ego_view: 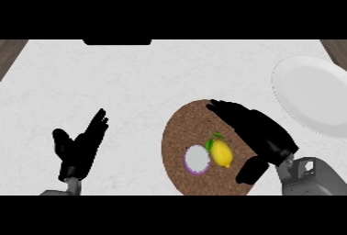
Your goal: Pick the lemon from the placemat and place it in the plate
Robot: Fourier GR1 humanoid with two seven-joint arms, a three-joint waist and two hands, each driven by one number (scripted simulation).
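Note:
A yellow lemon (221, 153) with a green leaf lies on the round brown placemat (186, 126), left of my right hand (261, 133). That hand hovers over the mat's right half, fingers straight and pointing up-left, thumb low beside the lemon, holding nothing. The white plate (315, 94) sits at the counter's right edge, beyond the right hand. My left hand (80, 146) rests open at the lower left, fingers up.
A halved purple onion (197, 159), cut face up, lies on the placemat just left of the lemon. A dark object (116, 41) sits at the counter's far edge. Wood shows at both far corners of the white marble counter.

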